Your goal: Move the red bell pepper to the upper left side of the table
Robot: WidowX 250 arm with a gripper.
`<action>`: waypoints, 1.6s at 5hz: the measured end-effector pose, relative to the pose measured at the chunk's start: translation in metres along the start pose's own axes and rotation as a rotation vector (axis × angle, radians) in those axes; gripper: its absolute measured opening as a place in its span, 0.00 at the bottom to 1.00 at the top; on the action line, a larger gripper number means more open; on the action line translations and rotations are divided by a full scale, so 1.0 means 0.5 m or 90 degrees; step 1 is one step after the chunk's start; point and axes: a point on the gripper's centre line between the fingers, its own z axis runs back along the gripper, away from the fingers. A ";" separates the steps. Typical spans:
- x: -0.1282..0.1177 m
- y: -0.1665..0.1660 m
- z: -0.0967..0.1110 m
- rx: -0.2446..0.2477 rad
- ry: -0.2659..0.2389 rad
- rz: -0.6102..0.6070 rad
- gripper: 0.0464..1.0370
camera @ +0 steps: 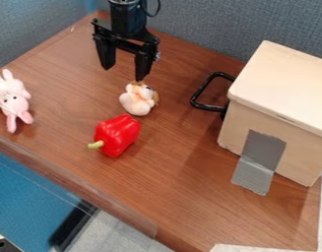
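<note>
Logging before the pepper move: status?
Gripper open, empty, above table. Red bell pepper on table, near front edge, not grasped. Small plush toy beside pepper, gripper side, possible snag. Pink bunny off left.

Red bell pepper [118,135], glossy w/ short pale-green stem [96,144], lies on its side on brown table [183,197], camera side of gripper [123,74] & apart from it.

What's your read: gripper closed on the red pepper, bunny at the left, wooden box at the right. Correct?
Not the grip: the camera view shows the gripper open, apart from the red pepper. Bunny at left and wooden box at right are correct.
</note>
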 end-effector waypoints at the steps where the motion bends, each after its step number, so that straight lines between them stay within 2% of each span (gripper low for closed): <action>1: -0.010 -0.001 -0.020 -0.003 0.020 0.003 0.96; 2: -0.044 -0.020 -0.015 0.002 0.022 -0.010 0.96; 3: -0.064 -0.048 0.039 0.004 -0.023 -0.039 0.96; 4: -0.087 -0.077 0.060 0.003 -0.036 -0.071 0.96; 5: -0.114 -0.096 0.033 0.024 -0.015 -0.097 0.96; 6: -0.140 -0.106 -0.020 0.059 0.020 -0.122 0.96; 8: -0.178 -0.100 -0.098 0.120 0.080 -0.155 0.96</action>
